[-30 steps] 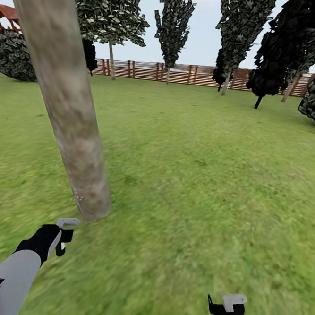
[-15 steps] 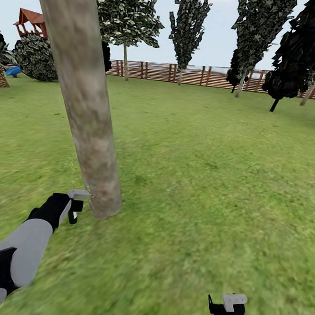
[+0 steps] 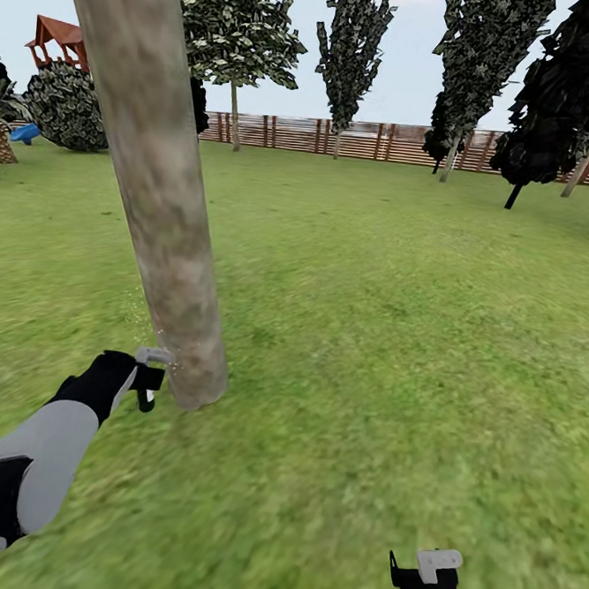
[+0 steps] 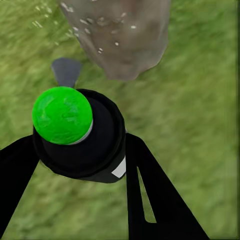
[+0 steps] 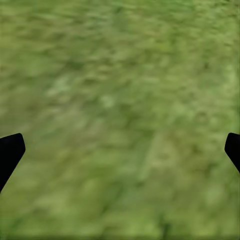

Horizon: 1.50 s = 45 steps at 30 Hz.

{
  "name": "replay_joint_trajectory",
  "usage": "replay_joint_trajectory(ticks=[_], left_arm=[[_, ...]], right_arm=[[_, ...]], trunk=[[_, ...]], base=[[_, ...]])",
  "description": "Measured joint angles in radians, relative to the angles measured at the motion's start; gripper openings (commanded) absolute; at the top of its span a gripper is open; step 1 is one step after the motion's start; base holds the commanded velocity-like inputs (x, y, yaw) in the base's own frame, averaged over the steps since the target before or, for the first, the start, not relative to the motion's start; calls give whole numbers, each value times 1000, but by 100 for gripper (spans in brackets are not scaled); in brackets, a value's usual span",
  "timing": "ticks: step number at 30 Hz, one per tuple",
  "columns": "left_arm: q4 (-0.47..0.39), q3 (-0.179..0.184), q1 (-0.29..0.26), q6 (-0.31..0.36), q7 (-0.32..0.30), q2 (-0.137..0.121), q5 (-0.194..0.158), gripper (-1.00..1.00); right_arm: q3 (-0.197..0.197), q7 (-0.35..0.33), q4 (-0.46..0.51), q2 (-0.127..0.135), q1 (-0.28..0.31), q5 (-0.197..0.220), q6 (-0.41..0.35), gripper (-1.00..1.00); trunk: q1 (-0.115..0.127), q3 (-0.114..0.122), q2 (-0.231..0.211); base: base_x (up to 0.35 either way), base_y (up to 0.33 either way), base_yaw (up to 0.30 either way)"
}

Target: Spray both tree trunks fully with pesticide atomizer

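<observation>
The left gripper (image 4: 80,165) has its jaws clenched on the atomizer (image 4: 75,132), nozzle nearly touching the trunk (image 3: 160,204) base at ten o'clock. Specks (image 4: 100,22) dot the bark low down, though coverage higher up is hard to judge. Sweep upward, keeping the nozzle aimed squarely. The right gripper (image 3: 427,580) hangs released over grass (image 5: 120,100).

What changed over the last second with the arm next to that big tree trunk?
The left pincer, shut on the black atomizer with a green cap, moved forward to the base of the thick mottled grey-beige trunk; whitish specks dot the bark there. The camera also shifted. The right pincer stayed open and low over the green grass.
</observation>
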State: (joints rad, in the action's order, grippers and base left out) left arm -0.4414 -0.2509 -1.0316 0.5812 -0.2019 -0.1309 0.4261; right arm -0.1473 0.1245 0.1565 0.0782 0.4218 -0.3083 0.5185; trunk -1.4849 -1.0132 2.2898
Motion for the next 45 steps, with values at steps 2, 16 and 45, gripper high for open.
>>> replay_joint_trajectory(ticks=[2, 16, 45], left_arm=[[0, 3, 4, 0, -1, -3, 4, -100], [-63, 4, 11, 28, -2, -14, 8, -100], [-111, 1, 15, 83, 0, -1, 2, -100]], right_arm=[[0, 0, 0, 0, 0, 0, 0, 100], [0, 0, 0, 0, 0, 0, 0, 100], [0, 1, 2, -1, 0, 0, 0, 100]], trunk=[[0, 0, 0], [0, 0, 0], [0, 0, 0]], base=[[0, 0, 0], [157, 0, 14], [20, -256, 69]])
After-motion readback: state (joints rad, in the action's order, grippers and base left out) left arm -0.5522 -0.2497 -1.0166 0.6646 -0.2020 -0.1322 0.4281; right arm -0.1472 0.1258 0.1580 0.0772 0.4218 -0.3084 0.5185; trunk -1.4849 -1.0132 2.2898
